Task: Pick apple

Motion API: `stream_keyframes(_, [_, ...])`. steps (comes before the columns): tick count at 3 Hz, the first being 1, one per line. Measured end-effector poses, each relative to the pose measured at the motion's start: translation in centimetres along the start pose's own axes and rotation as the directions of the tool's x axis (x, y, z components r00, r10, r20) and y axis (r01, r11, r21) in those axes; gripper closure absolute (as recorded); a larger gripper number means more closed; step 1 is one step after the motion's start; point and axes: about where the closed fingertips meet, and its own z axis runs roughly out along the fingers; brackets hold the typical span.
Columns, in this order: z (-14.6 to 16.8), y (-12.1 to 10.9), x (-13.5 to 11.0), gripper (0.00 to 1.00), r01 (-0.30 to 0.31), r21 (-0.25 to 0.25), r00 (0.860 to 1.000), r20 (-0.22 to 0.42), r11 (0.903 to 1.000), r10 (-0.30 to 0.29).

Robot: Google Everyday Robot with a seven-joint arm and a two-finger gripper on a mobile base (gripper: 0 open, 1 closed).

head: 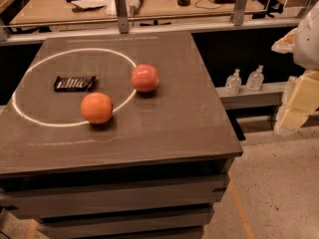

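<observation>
My dark grey table (164,133) carries one black wrapped bar (75,83), one orange fruit (96,108), and one apple (145,77) on the white ring's (84,49) right edge. Two bottles (233,81) stand on a ledge beyond. Far right, off the table, hangs the gripper (298,106); it is open and empty.

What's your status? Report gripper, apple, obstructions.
Gripper at right edge, beside the table. Apple on table, on white ring, ungrasped. Orange front-left of it, apart; nothing between gripper and apple.
</observation>
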Motion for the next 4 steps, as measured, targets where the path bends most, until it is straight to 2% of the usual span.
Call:
stream_keyframes(1, [0.0,0.0,0.0,0.00,0.000,0.000,1.000,0.000,1.0000,0.000])
stream_keyframes(2, [0.2,-1.1,-5.0,0.00,0.068,0.013,0.989,0.134,0.9976,-0.069])
stream_keyframes(3, [0.9,-3.3,-13.4,0.00,0.162,0.030,0.932,0.323,0.9864,-0.163])
stream_keyframes(4, [2.7,-5.3,-21.2,0.00,0.226,0.025,0.876,0.433,0.9739,-0.214])
